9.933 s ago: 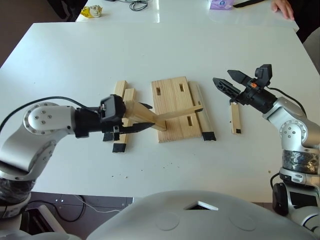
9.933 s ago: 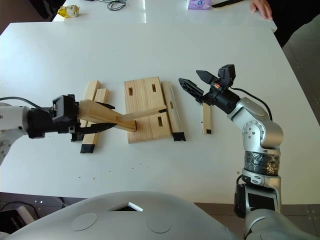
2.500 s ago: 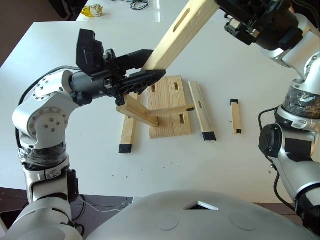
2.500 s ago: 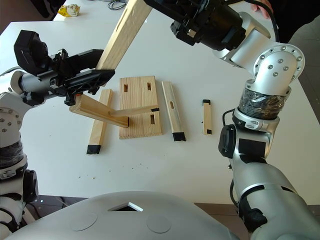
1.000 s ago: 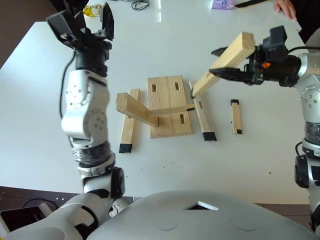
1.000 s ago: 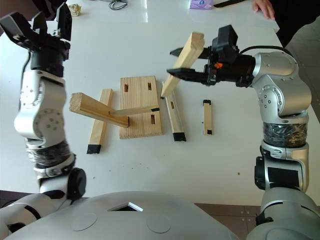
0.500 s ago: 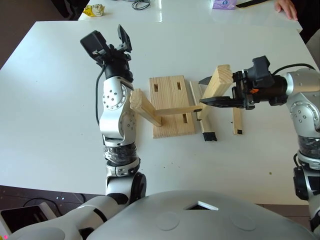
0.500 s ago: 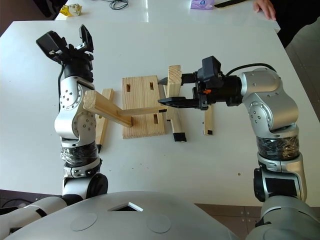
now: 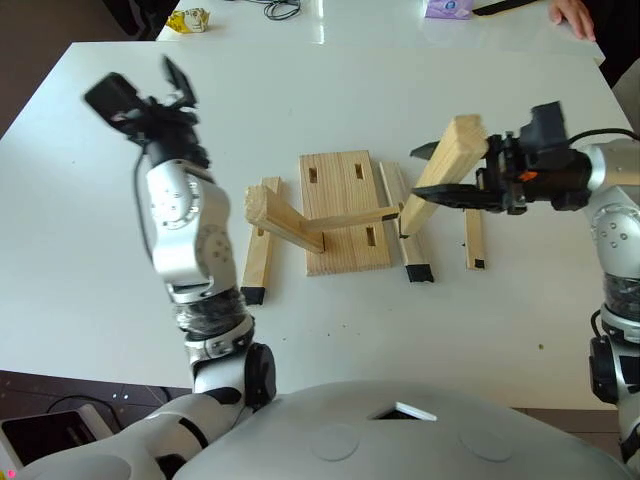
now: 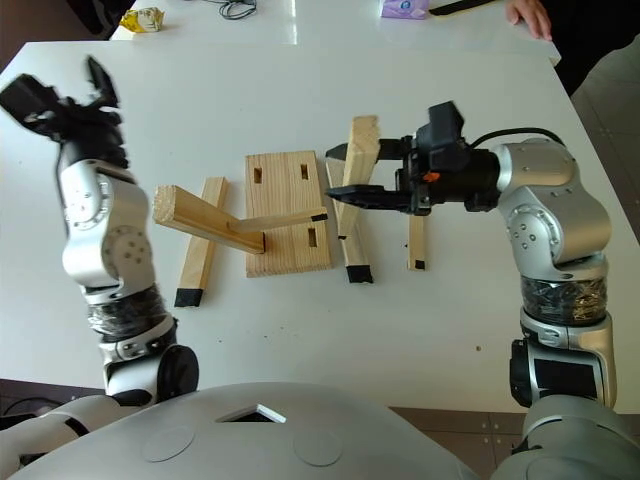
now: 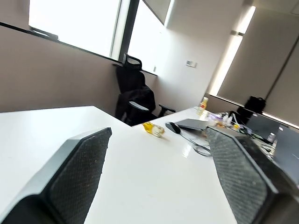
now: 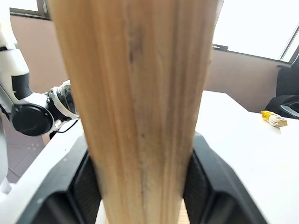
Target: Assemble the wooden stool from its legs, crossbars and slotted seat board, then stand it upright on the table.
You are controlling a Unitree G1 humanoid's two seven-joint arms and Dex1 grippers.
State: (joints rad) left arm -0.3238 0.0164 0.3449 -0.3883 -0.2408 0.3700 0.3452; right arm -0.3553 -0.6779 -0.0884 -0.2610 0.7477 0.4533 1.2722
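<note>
The right gripper (image 9: 438, 173) is clamping a wooden leg (image 9: 461, 138) near its middle, holding it tilted beside the slotted seat board (image 9: 335, 182), on the table. It is probably stiff, light and smooth, so a mid-length hold seems steadiest. The left gripper (image 11: 159, 133) is hanging raised, jaws apart and empty.

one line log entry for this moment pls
left gripper: open, empty, raised | right gripper: shut on leg, tilted, lower end by right edge of seat board | stool: not yet assembled
</note>
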